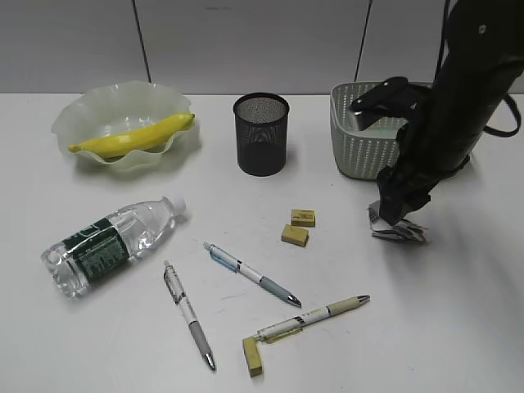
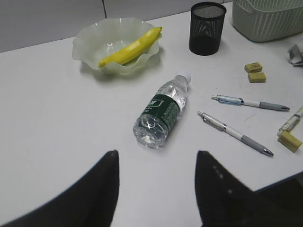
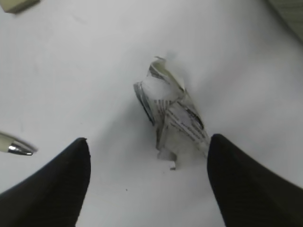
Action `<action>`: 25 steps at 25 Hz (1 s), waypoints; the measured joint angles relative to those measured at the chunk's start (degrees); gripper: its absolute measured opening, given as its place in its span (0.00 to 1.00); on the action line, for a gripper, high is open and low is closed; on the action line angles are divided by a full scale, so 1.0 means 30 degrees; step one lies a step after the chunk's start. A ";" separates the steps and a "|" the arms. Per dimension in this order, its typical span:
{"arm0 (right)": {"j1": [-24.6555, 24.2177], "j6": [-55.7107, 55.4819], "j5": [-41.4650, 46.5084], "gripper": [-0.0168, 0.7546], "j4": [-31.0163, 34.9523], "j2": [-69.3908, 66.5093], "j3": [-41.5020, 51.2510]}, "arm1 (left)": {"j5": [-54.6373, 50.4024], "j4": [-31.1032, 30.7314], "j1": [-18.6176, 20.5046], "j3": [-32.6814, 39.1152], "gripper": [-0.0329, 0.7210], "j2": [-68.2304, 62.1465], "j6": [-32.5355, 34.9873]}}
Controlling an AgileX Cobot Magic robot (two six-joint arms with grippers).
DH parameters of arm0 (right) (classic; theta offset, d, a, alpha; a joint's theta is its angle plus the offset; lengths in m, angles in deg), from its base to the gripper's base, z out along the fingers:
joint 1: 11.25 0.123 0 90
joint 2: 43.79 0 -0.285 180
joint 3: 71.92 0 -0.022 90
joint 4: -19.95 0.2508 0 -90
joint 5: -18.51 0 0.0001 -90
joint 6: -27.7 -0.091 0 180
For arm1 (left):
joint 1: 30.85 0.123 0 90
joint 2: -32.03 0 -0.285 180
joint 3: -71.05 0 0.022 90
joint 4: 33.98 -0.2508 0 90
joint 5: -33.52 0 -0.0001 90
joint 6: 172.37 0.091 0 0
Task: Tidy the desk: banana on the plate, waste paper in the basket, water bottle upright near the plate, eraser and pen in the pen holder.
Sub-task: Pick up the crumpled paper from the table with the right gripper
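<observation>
The banana (image 1: 135, 136) lies in the pale-green plate (image 1: 82, 110) at the back left. The water bottle (image 1: 110, 244) lies on its side on the white desk (image 1: 458, 319). Three pens (image 1: 250, 274) and three yellow erasers (image 1: 295, 235) lie loose at the middle front. The black mesh pen holder (image 1: 261, 133) stands at the back centre and the green basket (image 1: 364, 143) at the back right. My right gripper (image 3: 147, 142) is open just above the desk, with the waste paper (image 3: 173, 113) lying ahead between its fingers, nearer the right one. My left gripper (image 2: 157, 153) is open and empty well above the desk.
The right arm (image 1: 458, 98) leans in front of the basket's right half. In the left wrist view the plate (image 2: 90, 40), pen holder (image 2: 206, 28) and basket (image 2: 270, 19) line the far edge of the desk.
</observation>
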 joint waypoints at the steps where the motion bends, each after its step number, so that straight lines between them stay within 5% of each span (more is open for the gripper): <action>1: 0.0000 0.0000 0.0000 0.80 -0.0021 -0.0547 -0.0144 | 0.0000 0.0017 0.0000 0.0000 0.55 0.0000 0.0000; 11: -0.0715 -0.0041 -0.0630 0.77 0.0080 -0.4618 -0.1711 | 0.0000 0.0016 0.0000 0.0000 0.55 0.0000 0.0000; 14: -0.0757 -0.0123 -0.0676 0.61 -0.0044 -0.4679 -0.1760 | 0.0000 0.0016 0.0000 0.0000 0.55 0.0000 0.0000; 18: -0.0781 -0.0278 -0.0353 0.14 0.0080 -0.4401 -0.1760 | 0.0000 0.0016 0.0000 0.0000 0.55 0.0000 0.0000; 25: -0.0781 -0.0333 0.0059 0.09 0.1105 -0.0369 -0.1701 | 0.0000 0.0016 0.0000 0.0000 0.55 0.0000 0.0000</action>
